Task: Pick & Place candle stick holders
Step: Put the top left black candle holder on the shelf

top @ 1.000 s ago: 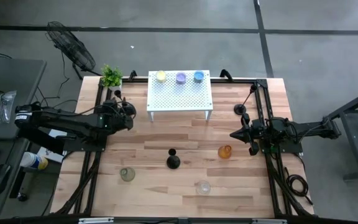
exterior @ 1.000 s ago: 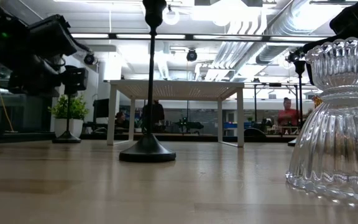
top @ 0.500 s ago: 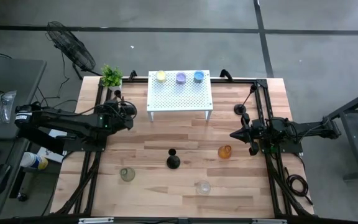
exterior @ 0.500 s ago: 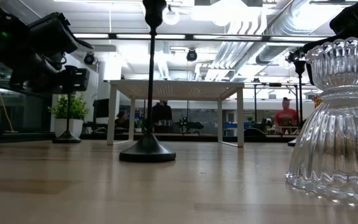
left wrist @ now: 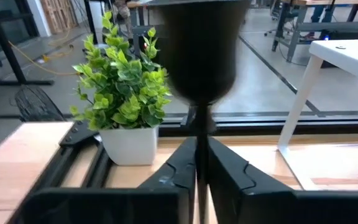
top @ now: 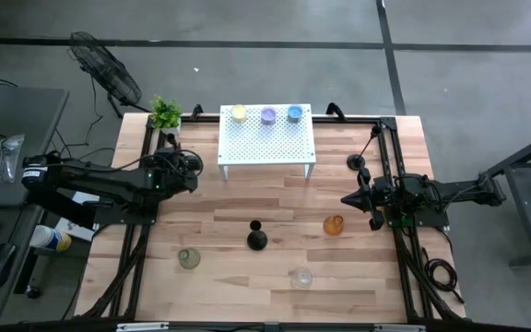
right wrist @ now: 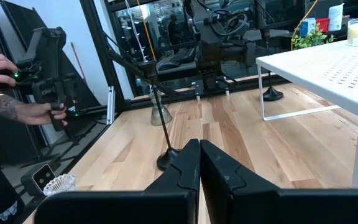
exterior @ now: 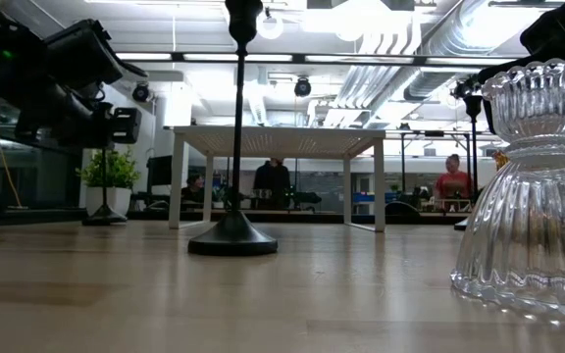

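A slim black candlestick (top: 172,139) stands by the table's far left corner, in front of the potted plant (top: 164,112). My left gripper (left wrist: 201,167) is shut on it. A second candlestick (top: 257,238) stands mid-table on its round base, and a third (top: 356,164) stands at the right. Yellow, purple and blue cups sit on the white perforated stand (top: 265,140). Amber (top: 334,224), clear (top: 301,277) and pale green (top: 188,259) cups rest on the wood. At the right edge my right gripper (top: 347,200) is shut on nothing. My left gripper pinches the candlestick's thin stem (left wrist: 200,134) between its two fingers, a little below the black cup top (left wrist: 204,50). The fingers come in level from the table's near side and lie across the stem. The candlestick is upright, its base (exterior: 106,218) on the table.
The plant's white pot (left wrist: 129,144) stands just beyond the held candlestick. The stand's leg (left wrist: 297,106) is to one side of it. A person's hands (right wrist: 17,87) hold a control device beyond the table's edge. Bare wood lies between the stand and the mid-table candlestick.
My left gripper has shut on the far-left candlestick's stem, staying where it was. The candlestick has kept upright on its base. My right arm has kept still.
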Available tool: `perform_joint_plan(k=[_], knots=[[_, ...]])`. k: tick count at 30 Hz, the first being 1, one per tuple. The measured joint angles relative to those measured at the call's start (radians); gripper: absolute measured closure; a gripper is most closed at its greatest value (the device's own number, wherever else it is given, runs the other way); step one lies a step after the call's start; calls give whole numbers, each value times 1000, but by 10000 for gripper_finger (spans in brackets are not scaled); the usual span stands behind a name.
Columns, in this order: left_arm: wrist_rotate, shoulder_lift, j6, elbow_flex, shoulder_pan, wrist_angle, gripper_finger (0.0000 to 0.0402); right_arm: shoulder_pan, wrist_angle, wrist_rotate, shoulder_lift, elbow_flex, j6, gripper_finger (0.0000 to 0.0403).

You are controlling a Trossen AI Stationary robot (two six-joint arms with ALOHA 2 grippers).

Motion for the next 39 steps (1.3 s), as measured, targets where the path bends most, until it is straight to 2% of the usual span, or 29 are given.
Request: perform_joint_plan(k=[3, 14, 25, 33, 39], knots=[[14, 0, 2, 0, 0, -1, 392, 0, 0, 0, 0, 0, 0, 401], [52, 0, 12, 12, 0, -2, 393, 0, 0, 0, 0, 0, 0, 401], [198, 0, 313, 173, 0, -2, 394, 0, 0, 0, 0, 0, 0, 400], [235, -23, 489, 294, 0, -29, 394, 0, 0, 0, 0, 0, 0, 400], [220, -74, 508, 389, 0, -157, 394, 0, 0, 0, 0, 0, 0, 400]])
